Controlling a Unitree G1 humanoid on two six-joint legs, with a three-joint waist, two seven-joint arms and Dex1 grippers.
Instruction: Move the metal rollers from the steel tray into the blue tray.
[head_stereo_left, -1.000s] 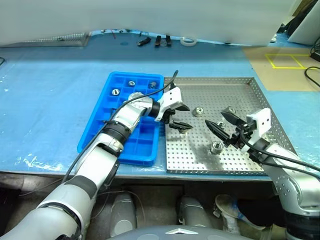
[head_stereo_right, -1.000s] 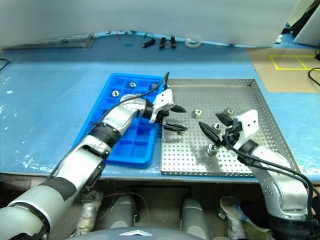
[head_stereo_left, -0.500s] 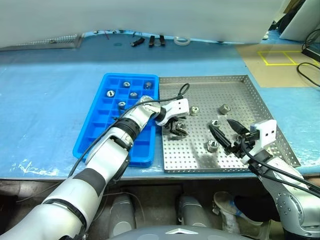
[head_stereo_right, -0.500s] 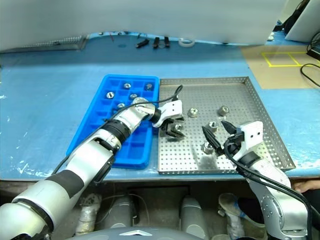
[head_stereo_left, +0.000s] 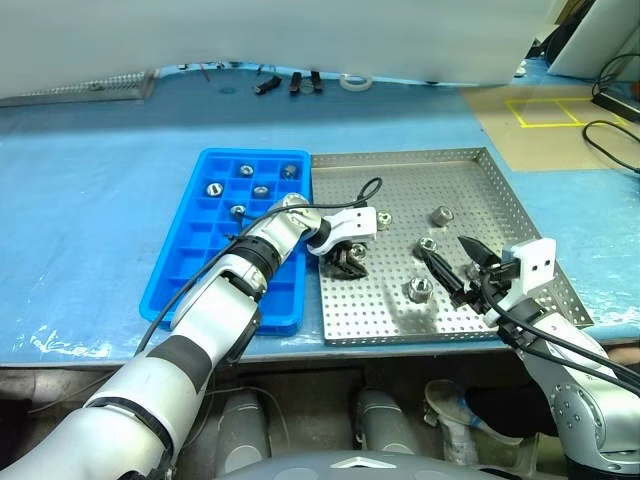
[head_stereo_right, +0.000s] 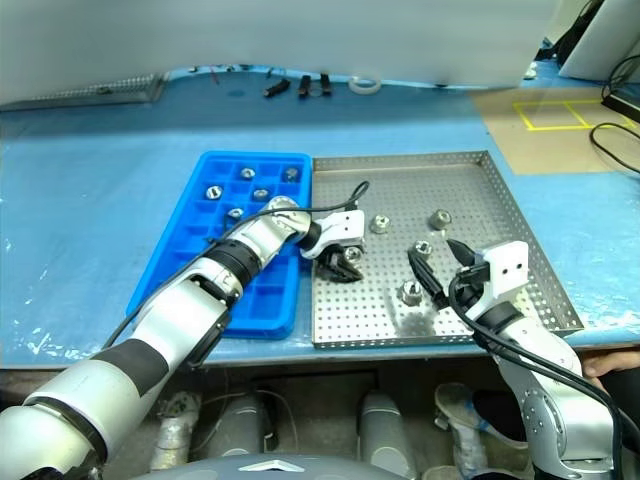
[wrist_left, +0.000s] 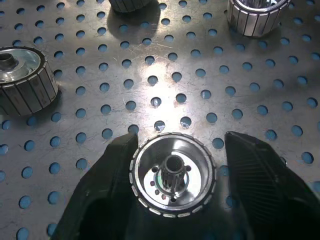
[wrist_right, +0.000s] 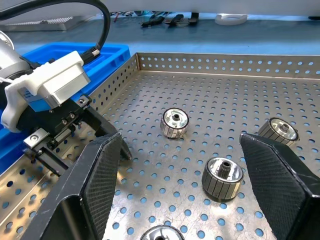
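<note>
Left gripper (wrist_left: 172, 200) closes around a ribbed metal roller (wrist_left: 172, 181) on the steel tray (head_stereo_left: 470, 160), near its left rim, beside the blue tray (head_stereo_left: 190, 265). Pickup is underway; next, lift and carry left to an empty compartment. Right gripper (head_stereo_left: 452, 262) hovers wide open over four remaining rollers (head_stereo_left: 420, 290).
</note>
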